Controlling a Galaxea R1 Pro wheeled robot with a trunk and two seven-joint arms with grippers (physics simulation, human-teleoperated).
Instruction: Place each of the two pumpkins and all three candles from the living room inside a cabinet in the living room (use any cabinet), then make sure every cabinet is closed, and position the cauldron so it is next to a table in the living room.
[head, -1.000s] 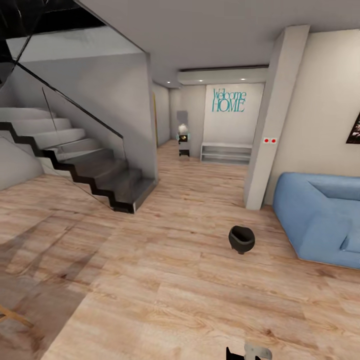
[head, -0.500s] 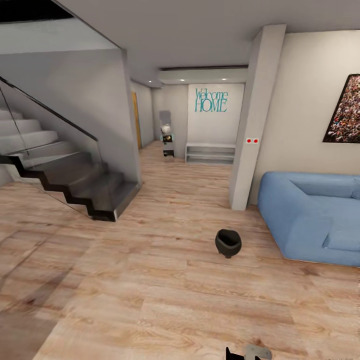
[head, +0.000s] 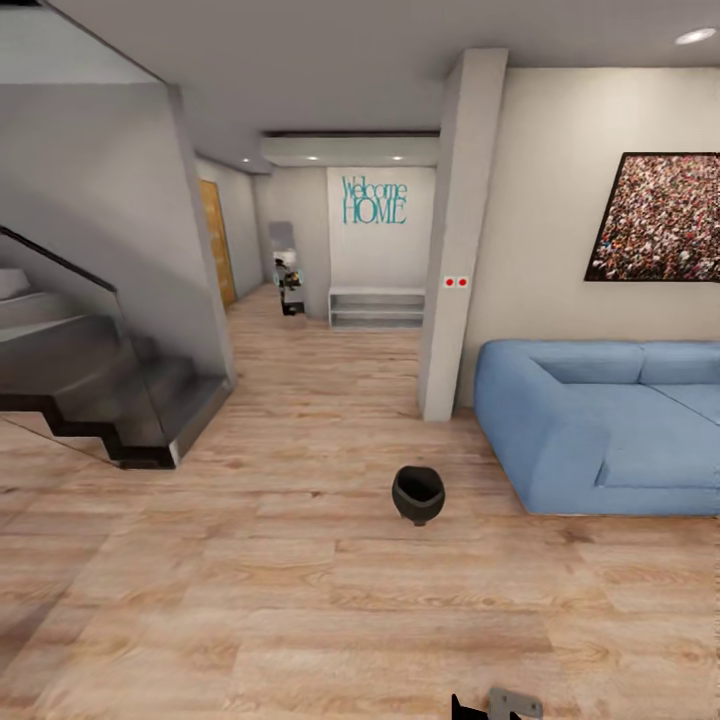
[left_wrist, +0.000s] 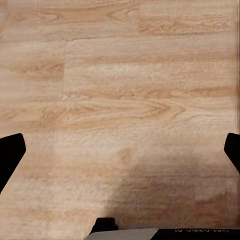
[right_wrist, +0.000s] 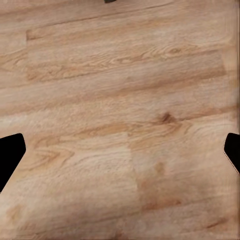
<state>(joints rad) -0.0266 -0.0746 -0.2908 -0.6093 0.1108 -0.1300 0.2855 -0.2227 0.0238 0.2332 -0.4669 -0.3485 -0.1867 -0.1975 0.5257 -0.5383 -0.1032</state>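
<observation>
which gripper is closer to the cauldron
Right, probably, narrowly. The cauldron stands ahead, slightly to the robot's right side; the left gripper and right gripper both face the floor, well short of it.

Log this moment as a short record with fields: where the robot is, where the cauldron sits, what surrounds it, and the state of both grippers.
setting: living room with a wood plank floor
cauldron: upright on the floor, mouth up, touching nothing
nearest furniture: blue sofa, to the cauldron's right, with a gap between them
other landmarks: staircase at left, pillar, Welcome HOME sign down the hallway
left gripper: open, empty, above bare floor
right gripper: open, empty, above bare floor
</observation>
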